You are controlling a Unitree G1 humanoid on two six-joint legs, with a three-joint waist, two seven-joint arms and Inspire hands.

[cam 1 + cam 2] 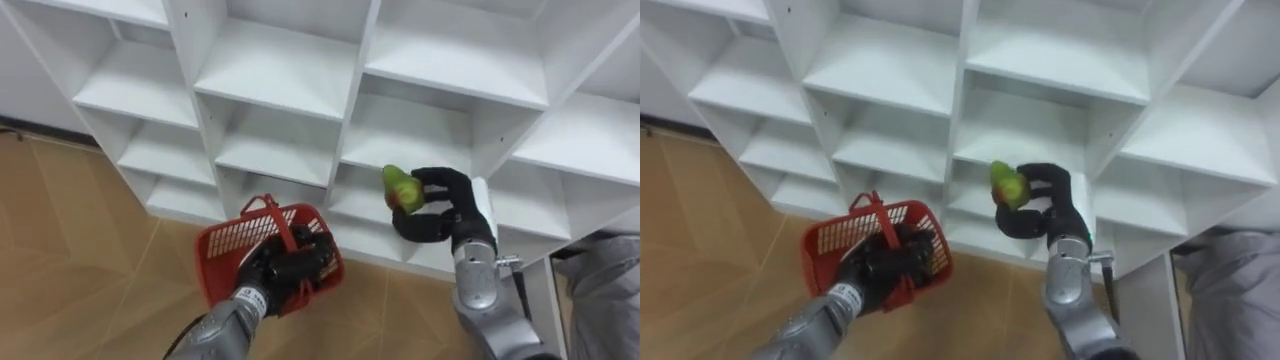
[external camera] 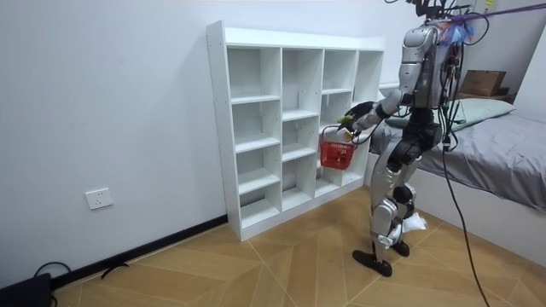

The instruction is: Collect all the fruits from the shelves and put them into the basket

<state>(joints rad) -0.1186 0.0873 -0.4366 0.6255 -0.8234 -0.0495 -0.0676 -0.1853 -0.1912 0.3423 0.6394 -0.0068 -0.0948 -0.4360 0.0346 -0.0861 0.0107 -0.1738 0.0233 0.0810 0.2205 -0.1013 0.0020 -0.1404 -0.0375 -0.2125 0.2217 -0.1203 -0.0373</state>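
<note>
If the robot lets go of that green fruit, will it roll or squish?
It would probably roll, since the green fruit looks rounded and smooth. It seems firm: the right hand curls round it with no visible dent. Inside the red basket, walled all round, it should stay put.

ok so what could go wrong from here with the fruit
The green fruit sits out at the fingers of the right hand, not deep in the palm, so it could slip in transit.
The red basket in the left hand hangs off to its left, over floor, so an early release would likely miss it.
</note>
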